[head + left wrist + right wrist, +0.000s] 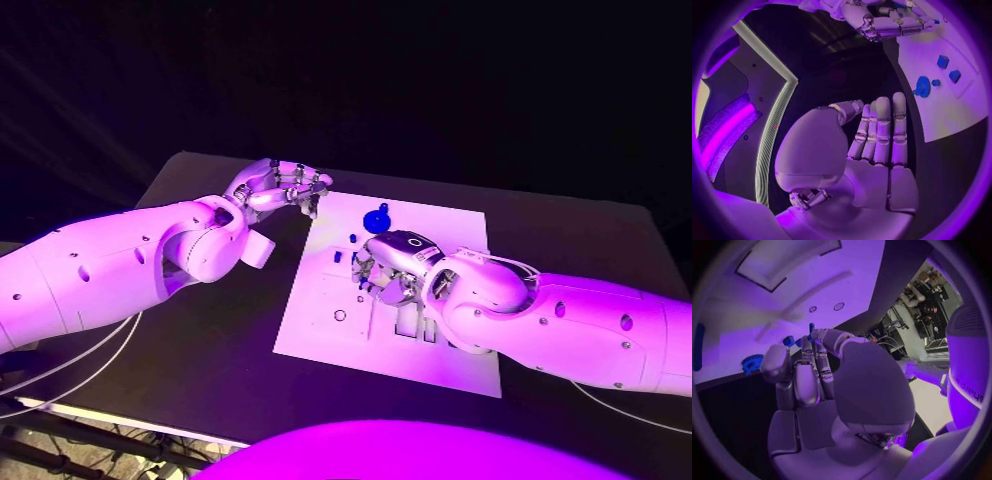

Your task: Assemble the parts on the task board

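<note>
Hovering over the board (325, 330), the right robot hand (387, 270) pinches a small blue part (811, 328), seemingly seeking its slot. The left robot hand (281, 187) waits open at the board's 11 o'clock corner. Next: careful alignment, then pressing down.

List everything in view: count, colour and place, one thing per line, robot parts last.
Black table: one, under everything.
White flat task board: one, in the middle of the table, with holes and slots in its surface.
Blue round gear-like part: one, at the board's far end.
Small blue block parts: at least three, on the board near the round part.
Small blue peg: one, at the right hand's fingertips over the board; whether it is pinched is unclear.
Left hand: silver, at the board's far left corner, fingers straight and together, holding nothing.
Right hand: silver, over the board's middle, fingers pointing down.
</note>
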You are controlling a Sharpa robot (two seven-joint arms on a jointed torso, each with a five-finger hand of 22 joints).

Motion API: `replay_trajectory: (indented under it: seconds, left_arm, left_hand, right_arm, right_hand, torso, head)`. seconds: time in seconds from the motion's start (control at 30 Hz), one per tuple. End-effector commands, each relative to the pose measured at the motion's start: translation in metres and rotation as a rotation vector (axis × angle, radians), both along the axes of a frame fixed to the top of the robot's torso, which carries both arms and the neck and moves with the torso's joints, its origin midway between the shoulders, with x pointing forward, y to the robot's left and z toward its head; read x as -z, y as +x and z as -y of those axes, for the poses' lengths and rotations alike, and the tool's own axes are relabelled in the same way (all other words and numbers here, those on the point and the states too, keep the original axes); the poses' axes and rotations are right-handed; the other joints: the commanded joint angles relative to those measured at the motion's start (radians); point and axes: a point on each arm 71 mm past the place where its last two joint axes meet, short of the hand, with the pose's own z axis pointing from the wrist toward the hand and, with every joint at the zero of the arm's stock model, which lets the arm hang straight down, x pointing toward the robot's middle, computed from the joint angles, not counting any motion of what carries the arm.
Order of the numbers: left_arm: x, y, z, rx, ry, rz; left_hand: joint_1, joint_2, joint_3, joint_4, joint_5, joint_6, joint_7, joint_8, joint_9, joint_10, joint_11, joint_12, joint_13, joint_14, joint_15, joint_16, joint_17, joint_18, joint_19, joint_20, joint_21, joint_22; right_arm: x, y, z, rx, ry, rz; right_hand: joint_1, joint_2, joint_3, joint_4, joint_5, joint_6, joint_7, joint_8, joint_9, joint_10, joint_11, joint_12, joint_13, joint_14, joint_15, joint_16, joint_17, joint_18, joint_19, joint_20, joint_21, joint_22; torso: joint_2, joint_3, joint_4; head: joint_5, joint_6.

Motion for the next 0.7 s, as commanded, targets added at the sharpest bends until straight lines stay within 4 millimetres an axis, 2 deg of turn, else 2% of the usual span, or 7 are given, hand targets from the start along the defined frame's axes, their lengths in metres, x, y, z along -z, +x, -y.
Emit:
replay_trajectory:
  seconds: [0.03,0.27,0.7]
  left_arm:
    - [-0.001,0.000,0.002,0.015,-0.005,0.003]
    - [-0.001,0.000,0.003,0.016,-0.005,0.002]
    - [0.000,0.000,0.003,0.021,-0.004,-0.003]
  left_hand:
    - [0.004,0.003,-0.007,0.001,0.001,-0.002,0.001,-0.003,-0.001,0.004,0.000,-0.003,-0.002,0.004,0.001,-0.005,-0.002,0.014,0.009,0.000,-0.004,-0.002]
    - [0.004,0.003,-0.007,0.001,0.001,-0.002,0.001,-0.003,-0.001,0.004,0.000,-0.003,-0.002,0.004,0.001,-0.005,-0.002,0.014,0.009,0.000,-0.004,-0.002]
    - [0.002,0.003,-0.008,0.003,0.001,-0.001,0.001,-0.003,-0.001,0.005,0.000,-0.004,-0.002,0.004,0.001,-0.005,-0.002,0.014,0.009,0.000,-0.006,-0.002]
  right_arm:
    - [0.003,-0.002,-0.001,-0.019,-0.023,-0.001]
    - [0.006,-0.003,-0.001,-0.019,-0.025,-0.007]
    - [0.014,-0.007,-0.001,-0.015,-0.021,-0.020]
  right_hand:
    - [-0.001,0.009,0.005,-0.004,0.004,-0.001,0.005,0.001,0.001,0.088,-0.078,0.003,0.020,0.014,-0.005,0.007,0.004,-0.017,0.005,-0.001,0.000,0.074]
    - [-0.001,0.010,0.005,-0.004,0.004,-0.001,0.005,0.001,0.001,0.088,-0.077,0.003,0.020,0.014,-0.005,0.006,0.002,-0.017,0.004,-0.001,-0.001,0.074]
    - [-0.001,0.010,0.005,-0.004,0.004,-0.001,0.005,0.001,0.001,0.088,-0.077,0.003,0.020,0.014,-0.005,0.006,0.002,-0.017,0.004,-0.001,-0.001,0.074]
  torso:
    - [0.000,0.0008,-0.0007]
    - [0.001,0.0016,0.0005]
    - [0.000,0.0006,0.0005]
  head:
    - [0.007,-0.003]
    - [0.017,-0.003]
    - [0.026,-0.007]
